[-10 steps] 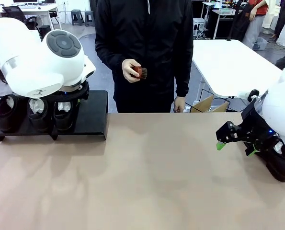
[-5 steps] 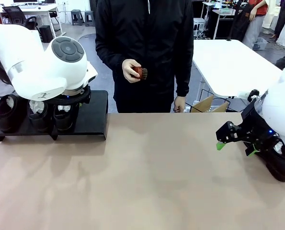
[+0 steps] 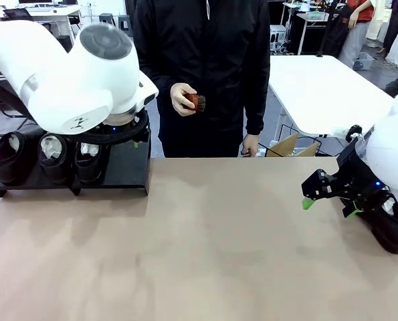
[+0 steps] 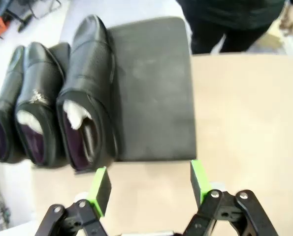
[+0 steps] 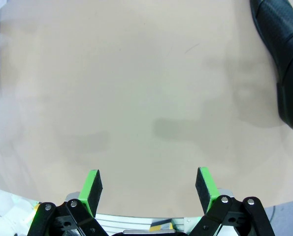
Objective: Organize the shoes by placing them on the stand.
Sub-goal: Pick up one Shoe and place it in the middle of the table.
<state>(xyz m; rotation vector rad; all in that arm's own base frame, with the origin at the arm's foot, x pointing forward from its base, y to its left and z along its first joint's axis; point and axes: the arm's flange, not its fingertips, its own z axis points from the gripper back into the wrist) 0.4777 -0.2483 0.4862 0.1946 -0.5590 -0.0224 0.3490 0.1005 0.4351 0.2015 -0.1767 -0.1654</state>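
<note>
Three black shoes stand side by side on the left part of the black stand [image 3: 128, 167]: one [image 3: 8, 159], one [image 3: 51, 157] and one [image 3: 88, 162]. In the left wrist view my left gripper [image 4: 148, 184] hangs open and empty above the stand's [image 4: 153, 88] front edge, just right of the nearest shoe [image 4: 89, 93]. My right gripper [image 3: 329, 207] hovers open and empty over the table's right side. Another black shoe [image 3: 392, 234] lies beneath the right arm, and its edge [image 5: 284, 64] shows in the right wrist view beyond the gripper [image 5: 148, 188].
A person stands at the far side holding a small reddish-brown brush [image 3: 196, 101]. The tan table [image 3: 205, 247] stretches bare between the arms. A white table [image 3: 319, 87] stands behind at the right. The stand's right half is bare.
My left arm has shifted right, away from the third shoe on the stand. The right arm and the person have stayed still.
</note>
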